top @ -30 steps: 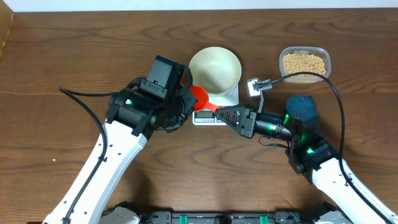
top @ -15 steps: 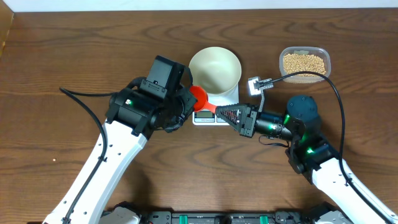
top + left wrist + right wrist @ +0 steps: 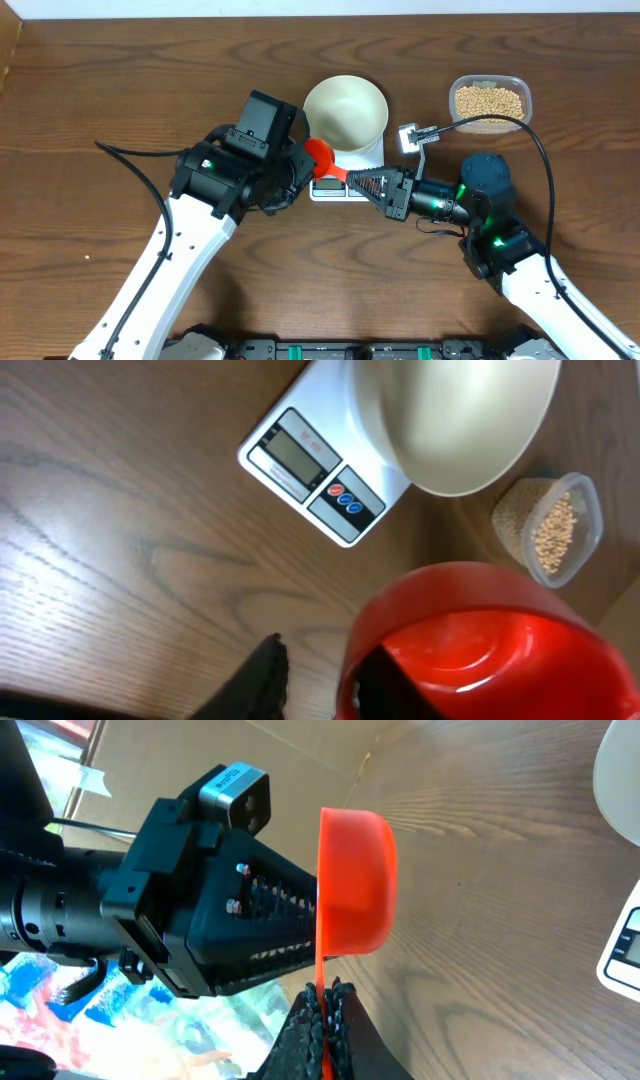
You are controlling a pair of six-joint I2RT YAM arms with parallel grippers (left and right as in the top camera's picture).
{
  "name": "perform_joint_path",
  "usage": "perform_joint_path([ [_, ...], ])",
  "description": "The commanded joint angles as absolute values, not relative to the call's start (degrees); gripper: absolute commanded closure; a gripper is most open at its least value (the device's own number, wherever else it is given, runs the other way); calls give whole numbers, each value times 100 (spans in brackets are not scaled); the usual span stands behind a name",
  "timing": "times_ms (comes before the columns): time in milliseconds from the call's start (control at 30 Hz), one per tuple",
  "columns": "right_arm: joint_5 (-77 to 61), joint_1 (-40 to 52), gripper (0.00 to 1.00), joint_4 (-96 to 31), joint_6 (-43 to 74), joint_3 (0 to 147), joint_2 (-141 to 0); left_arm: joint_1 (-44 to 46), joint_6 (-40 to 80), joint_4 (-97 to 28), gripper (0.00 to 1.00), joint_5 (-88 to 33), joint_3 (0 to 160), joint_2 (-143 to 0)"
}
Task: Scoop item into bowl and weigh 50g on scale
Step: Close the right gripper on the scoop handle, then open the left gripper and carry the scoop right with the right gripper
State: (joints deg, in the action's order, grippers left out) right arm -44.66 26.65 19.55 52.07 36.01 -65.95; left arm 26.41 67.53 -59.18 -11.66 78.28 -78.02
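The red plastic scoop (image 3: 320, 156) hangs high above the front left corner of the digital kitchen scale (image 3: 330, 186), between the two arms. Its long axis runs diagonally across the table (image 3: 100, 100): the round cup points up and left toward the left arm, and the thin handle trails down and right. The right gripper (image 3: 352, 180) is clamped on the end of that handle, its fingers (image 3: 312, 1020) pressed flat against the strip. The cup is turned on its side, with its mouth facing the left gripper (image 3: 296, 168). The left wrist camera looks straight into the cup's plain red inside. A black finger (image 3: 258, 678) of the left gripper shows just beside the cup's rim, but I cannot tell whether that claw is pinching the rim or standing free.

The white bowl (image 3: 345, 110) sits upright on the scale's platform, behind the display. The soybeans (image 3: 489, 101) lie in a clear plastic tub (image 3: 451, 98), well to the right of the bowl.
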Motion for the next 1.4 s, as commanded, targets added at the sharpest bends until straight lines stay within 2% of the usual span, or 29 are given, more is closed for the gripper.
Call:
perform_joint_path([
  [0, -4429, 2532, 99, 1863, 5155, 3706, -6602, 2650, 6396, -6018, 68, -1085, 7795, -7835],
  [167, -4641, 2233, 99, 1656, 4862, 3706, -6600, 2650, 5741, -6217, 60, -1083, 7795, -7835],
  [533, -5288, 1337, 99, 716, 4244, 3706, -6471, 2650, 4309, -6252, 58, -884, 7795, -7835],
  [833, -5275, 1273, 98, 447, 3992, 3708, -6460, 2648, 4309, -6241, 58, 115, 7795, -7835],
  [1267, -4799, 1284, 99, 425, 3955, 3826, -6460, 2648, 4307, -6267, 58, 115, 7795, -7835],
  [1367, -4539, 1282, 98, 84, 3846, 4032, -6453, 2648, 4062, -6180, 58, 113, 7795, -7835],
])
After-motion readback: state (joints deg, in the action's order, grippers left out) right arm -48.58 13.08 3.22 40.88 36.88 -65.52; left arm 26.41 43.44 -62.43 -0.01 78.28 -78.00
